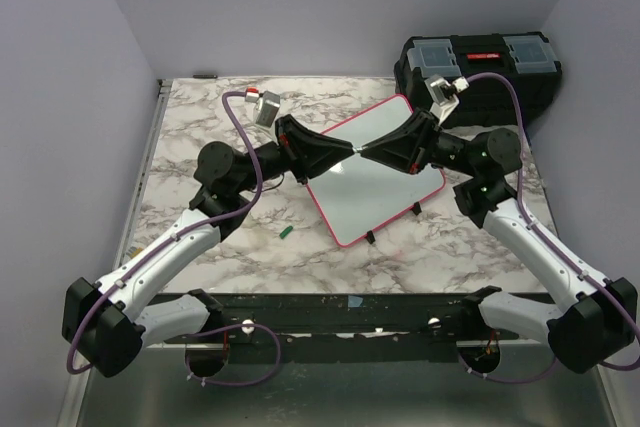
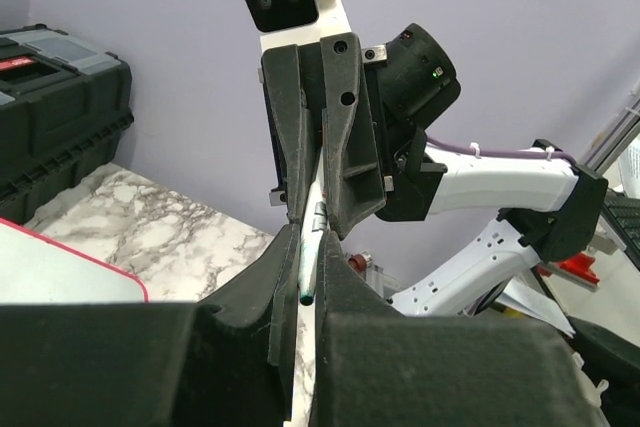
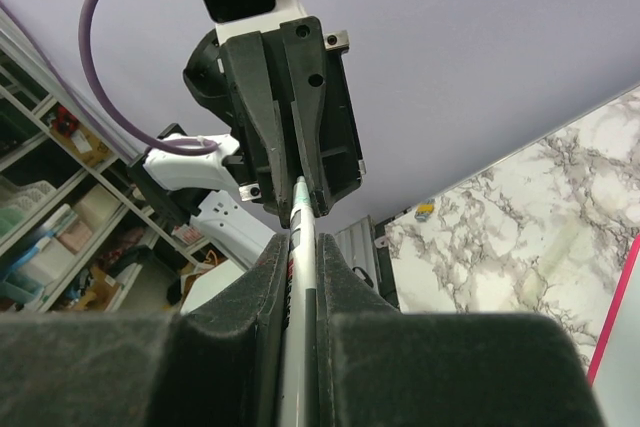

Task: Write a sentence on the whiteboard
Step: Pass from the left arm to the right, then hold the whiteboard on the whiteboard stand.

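Note:
The whiteboard (image 1: pixel 385 202), glossy white with a pink-red frame, lies tilted on the marble table right of centre. Its corner shows in the left wrist view (image 2: pixel 60 269) and its edge in the right wrist view (image 3: pixel 618 332). My left gripper (image 1: pixel 346 150) and right gripper (image 1: pixel 368 151) meet tip to tip high above the board. Both are shut on one white marker (image 1: pixel 357 150). In the left wrist view the left gripper (image 2: pixel 305 252) pinches the marker's green end (image 2: pixel 305 292). In the right wrist view the right gripper (image 3: pixel 302 252) clamps the marker's white barrel (image 3: pixel 301 217).
A black toolbox (image 1: pixel 478 69) stands at the far right corner behind the board, also seen in the left wrist view (image 2: pixel 50 112). A small green cap (image 1: pixel 286 232) lies on the marble left of the board's near corner. Black clips stick out from the board's near edge.

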